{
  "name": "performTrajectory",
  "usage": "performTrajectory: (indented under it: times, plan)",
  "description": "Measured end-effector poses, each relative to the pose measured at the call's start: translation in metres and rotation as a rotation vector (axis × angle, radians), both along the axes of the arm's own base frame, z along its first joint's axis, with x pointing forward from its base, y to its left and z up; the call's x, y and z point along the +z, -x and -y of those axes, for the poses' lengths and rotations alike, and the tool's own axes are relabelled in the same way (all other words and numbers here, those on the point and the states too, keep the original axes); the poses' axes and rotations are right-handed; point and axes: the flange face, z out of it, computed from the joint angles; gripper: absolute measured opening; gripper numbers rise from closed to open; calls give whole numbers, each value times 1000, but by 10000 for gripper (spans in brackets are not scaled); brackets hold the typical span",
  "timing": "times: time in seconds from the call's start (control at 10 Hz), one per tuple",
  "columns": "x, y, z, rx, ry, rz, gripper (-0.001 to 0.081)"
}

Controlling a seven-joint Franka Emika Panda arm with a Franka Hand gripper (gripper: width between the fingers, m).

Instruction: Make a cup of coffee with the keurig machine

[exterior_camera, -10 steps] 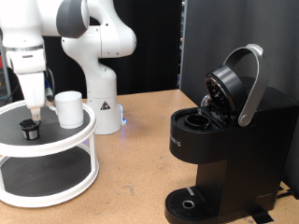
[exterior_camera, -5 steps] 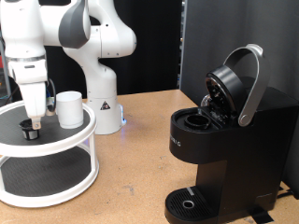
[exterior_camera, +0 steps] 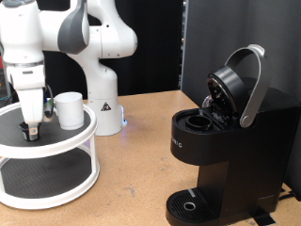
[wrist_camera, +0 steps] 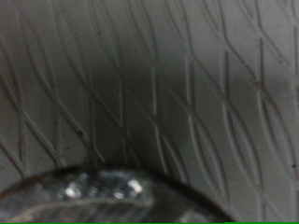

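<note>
The black keurig machine (exterior_camera: 226, 141) stands at the exterior view's right with its lid and silver-grey handle (exterior_camera: 252, 85) raised, the pod chamber open. The white cup (exterior_camera: 69, 109) stands on the top tier of a round white rack (exterior_camera: 56, 141) at the left. My gripper (exterior_camera: 32, 130) is lowered onto a small dark coffee pod (exterior_camera: 31, 134) on that tier, just left of the cup. The fingers sit around the pod. The wrist view shows only dark mesh (wrist_camera: 159, 84) and a curved shiny rim (wrist_camera: 103, 187), very close and blurred.
The rack has a lower mesh tier (exterior_camera: 42, 174). The robot's white base (exterior_camera: 103, 104) stands behind the rack. A dark panel (exterior_camera: 235, 38) rises behind the machine. The round drip tray (exterior_camera: 193, 202) lies at the machine's foot on the wooden table (exterior_camera: 132, 179).
The gripper has come down a little and shifted slightly left onto the pod on the rack's top tier. The cup and the machine have not moved.
</note>
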Motion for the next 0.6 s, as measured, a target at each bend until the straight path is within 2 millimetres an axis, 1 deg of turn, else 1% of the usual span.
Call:
performTrajectory:
  times: [0.4,0.6]
  plan:
    - [-4,0,2,-8,4,-2,801]
    - [-6,-1,2,-10,6,-1,536]
